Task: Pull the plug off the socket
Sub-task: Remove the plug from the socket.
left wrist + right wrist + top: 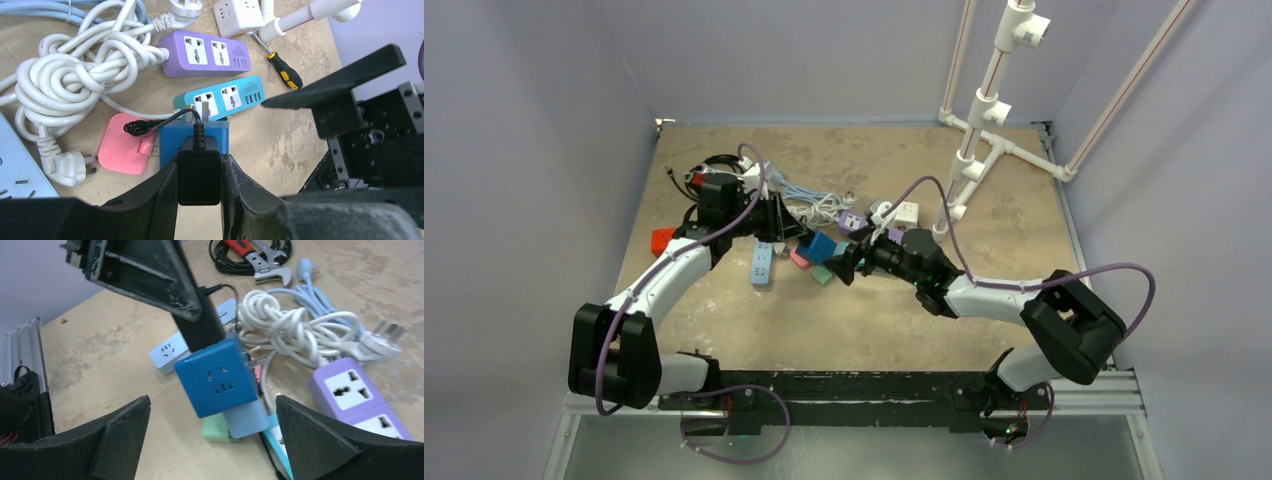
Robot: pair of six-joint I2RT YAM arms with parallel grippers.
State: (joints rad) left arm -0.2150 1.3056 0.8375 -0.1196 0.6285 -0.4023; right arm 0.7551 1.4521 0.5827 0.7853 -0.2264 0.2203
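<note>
The top view looks steeply down from high behind both arm bases, taking in the whole sandy-brown tabletop [904,310], with the far wall at the top. The left wrist view sits close above the clutter, facing right past the left gripper [199,165]. The right wrist view, equally close and low, faces left through the right gripper [211,402]. All three views share the blue cube-shaped plastic socket block [822,246] [195,142] [220,380] and the purple plastic power strip [852,221] [207,52] [360,395].

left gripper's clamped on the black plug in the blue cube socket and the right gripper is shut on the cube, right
Not the last part: the right gripper is open, its fingers wide on either side of the blue cube socket, as the right wrist view shows. The left gripper is clamped on the black plug.
</note>
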